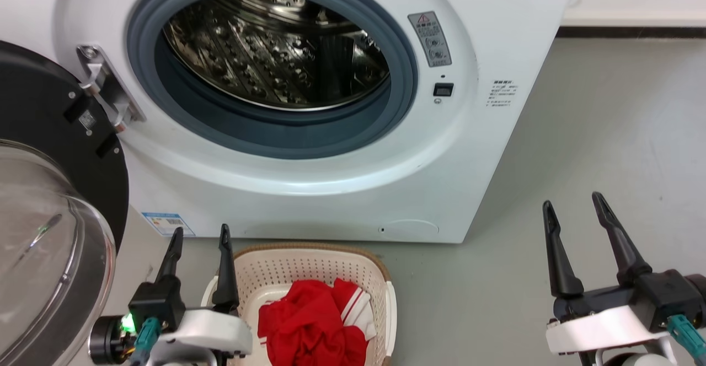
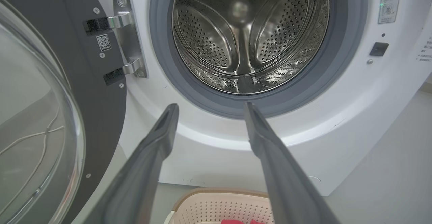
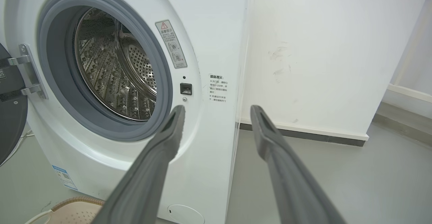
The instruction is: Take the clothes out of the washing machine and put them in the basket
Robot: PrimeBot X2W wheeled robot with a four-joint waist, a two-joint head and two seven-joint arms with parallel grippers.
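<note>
Left hand [image 1: 201,232] and right hand [image 1: 572,202], both spread and empty, before the washing machine [image 1: 485,151].
Red clothes [image 1: 309,324] lie heaped in the basket [image 1: 309,269] on the floor; they look soft, light and limp, best pinched at a raised fold.

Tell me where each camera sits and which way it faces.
Head view: head-mounted, looking down at washing machine, basket, clothes; left gripper, right gripper below.
Left wrist view: left wrist, facing the drum, between its fingers.
Right wrist view: right wrist, facing machine's corner and wall; own fingers.
Shared: all show the basket.
</note>
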